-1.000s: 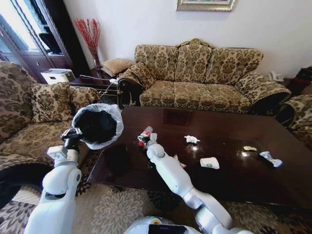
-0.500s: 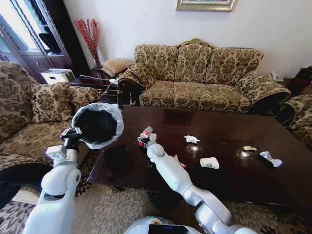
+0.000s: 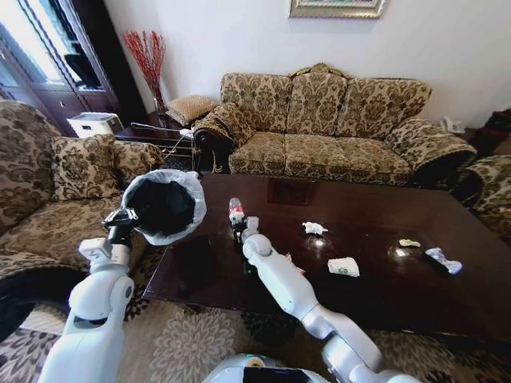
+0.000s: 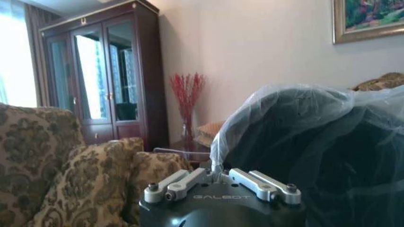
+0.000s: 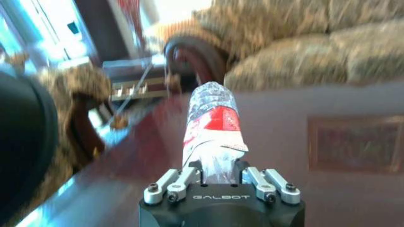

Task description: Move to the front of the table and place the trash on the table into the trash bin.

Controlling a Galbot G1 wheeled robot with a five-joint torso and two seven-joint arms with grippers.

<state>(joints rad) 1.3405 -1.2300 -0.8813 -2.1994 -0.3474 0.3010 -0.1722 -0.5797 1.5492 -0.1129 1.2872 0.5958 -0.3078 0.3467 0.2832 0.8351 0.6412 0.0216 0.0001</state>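
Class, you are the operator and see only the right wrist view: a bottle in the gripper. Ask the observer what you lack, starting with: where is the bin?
Observer: The left gripper holds the bin up beside the table's left end.
Operator: How does it grip it?
Observer: In the left wrist view its fingers pinch the bag at the rim.
Operator: Is my bottle over the bin?
Observer: No. The right gripper holds the bottle upright over the table, right of the bin.
Operator: Any trash left?
Observer: Yes: a tissue and a cup.

Bottle (image 5: 212, 124) clear, red label — bin (image 3: 163, 206) black, white liner — table (image 3: 375, 271) dark brown.
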